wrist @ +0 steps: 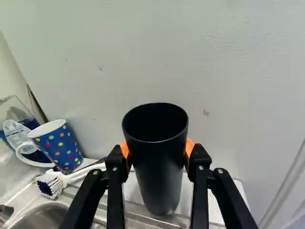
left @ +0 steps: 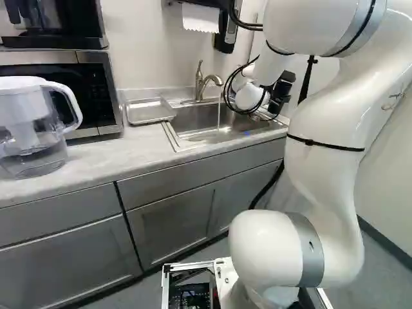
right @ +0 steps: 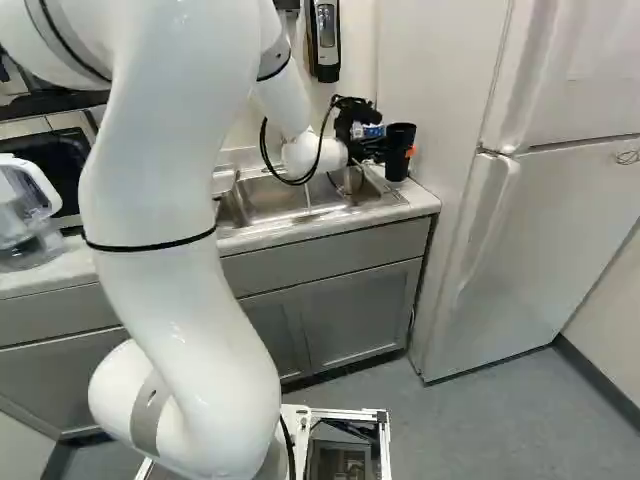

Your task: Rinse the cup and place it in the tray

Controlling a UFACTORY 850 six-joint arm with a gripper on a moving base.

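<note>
In the right base view my gripper [right: 392,151] is at the sink's far right, by the refrigerator, holding the black cup [right: 400,148]. The wrist view has the gripper [wrist: 157,151] shut on the cup [wrist: 158,167], orange pads pressed to its two sides. The cup is upright with its open mouth up; whether its base touches the counter I cannot tell. A metal tray [left: 150,111] lies left of the sink [left: 183,129] in the left base view. A thin stream of water runs from the faucet [left: 200,82] into the basin.
Beside the held cup are a blue dotted mug [wrist: 62,148] and a white dish brush [wrist: 76,175]. A pale wall panel [wrist: 228,95] rises close behind the cup. A water pitcher [left: 32,129] and a microwave [left: 96,96] stand left of the tray.
</note>
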